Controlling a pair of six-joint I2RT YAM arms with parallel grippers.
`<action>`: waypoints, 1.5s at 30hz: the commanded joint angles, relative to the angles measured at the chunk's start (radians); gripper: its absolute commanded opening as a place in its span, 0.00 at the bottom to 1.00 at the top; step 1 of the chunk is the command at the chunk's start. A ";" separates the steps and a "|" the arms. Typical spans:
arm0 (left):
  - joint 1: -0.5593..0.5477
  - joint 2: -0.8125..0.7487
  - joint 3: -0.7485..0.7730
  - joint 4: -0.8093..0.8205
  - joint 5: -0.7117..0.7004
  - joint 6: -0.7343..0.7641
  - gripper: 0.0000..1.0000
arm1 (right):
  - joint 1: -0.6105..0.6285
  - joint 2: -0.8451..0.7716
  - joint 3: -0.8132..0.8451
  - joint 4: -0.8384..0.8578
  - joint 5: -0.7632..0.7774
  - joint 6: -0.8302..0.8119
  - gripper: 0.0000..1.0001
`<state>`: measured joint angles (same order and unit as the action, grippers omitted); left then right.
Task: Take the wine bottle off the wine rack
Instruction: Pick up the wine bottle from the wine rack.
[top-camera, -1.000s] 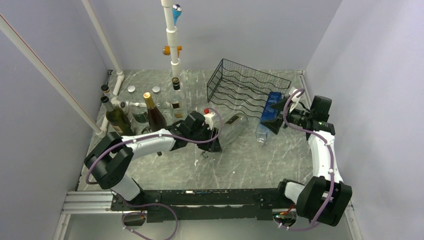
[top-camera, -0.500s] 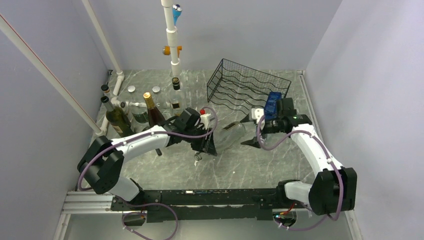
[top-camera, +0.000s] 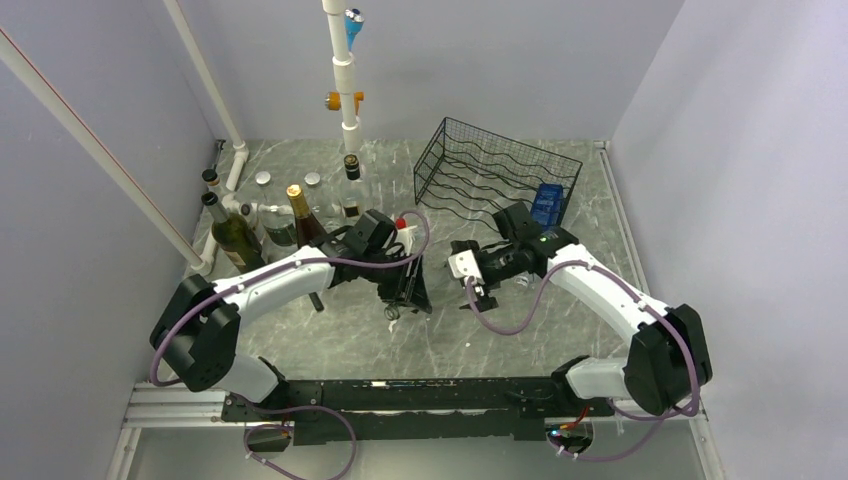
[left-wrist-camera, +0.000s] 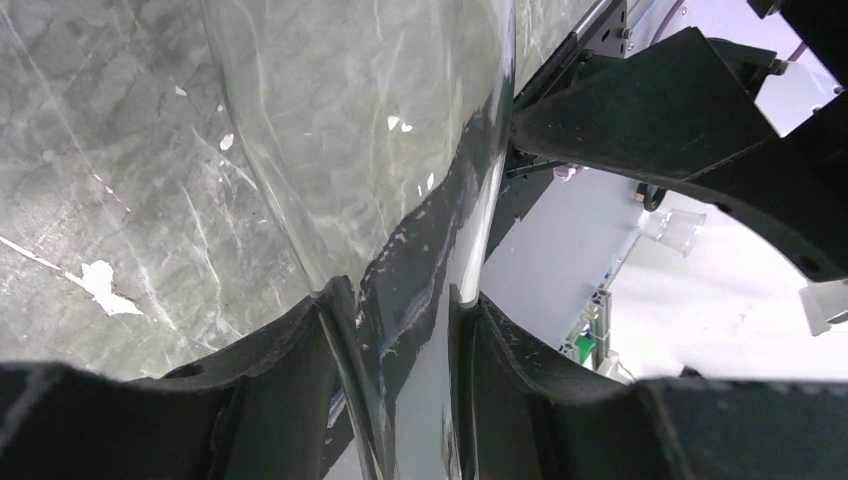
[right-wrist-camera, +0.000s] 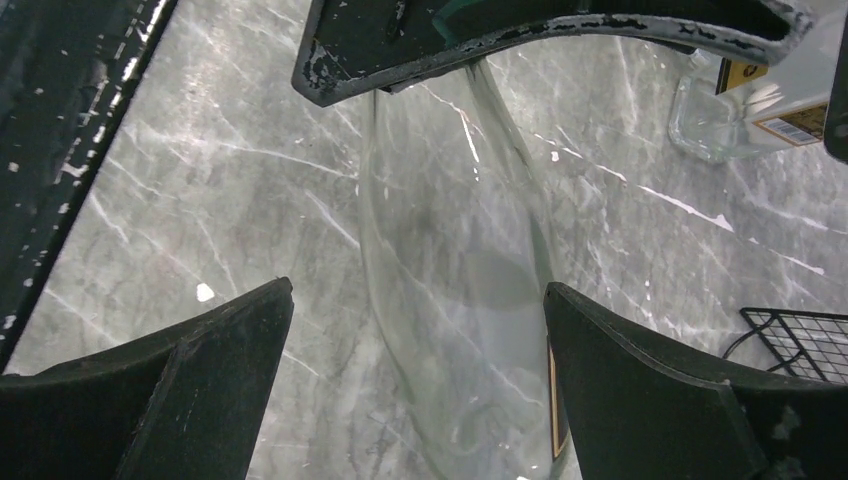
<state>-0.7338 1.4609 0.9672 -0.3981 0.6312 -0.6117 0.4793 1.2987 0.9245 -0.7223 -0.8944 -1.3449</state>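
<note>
Wine bottle (top-camera: 438, 272), clear glass, is off the wine rack (top-camera: 495, 175) and just in front of it, left gripper (top-camera: 405, 290) clamped near its neck; standing bottles (top-camera: 300, 225) crowd left of the wine rack, a blue box (top-camera: 547, 205) sits at its right end. Left wrist: glass fills the pinch. Right wrist: right gripper (right-wrist-camera: 418, 290) spread wide, straddling the body without touching. A second ago that arm was back by the wine rack's right end.

White arms (top-camera: 285, 280), black fingers (right-wrist-camera: 200, 400) (purple cables (top-camera: 500, 327)).
</note>
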 joint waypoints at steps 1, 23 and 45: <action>0.018 -0.077 0.105 0.143 0.157 -0.006 0.00 | 0.059 0.004 0.031 0.109 0.113 0.048 1.00; 0.035 -0.042 0.143 0.132 0.267 -0.036 0.00 | 0.168 0.039 -0.078 0.347 0.329 0.182 0.92; 0.065 -0.040 0.083 0.158 0.282 -0.049 0.57 | 0.158 0.046 -0.073 0.353 0.194 0.239 0.03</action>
<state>-0.6807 1.4658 1.0210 -0.4202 0.8272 -0.6895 0.6430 1.3487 0.8471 -0.4160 -0.6117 -1.1503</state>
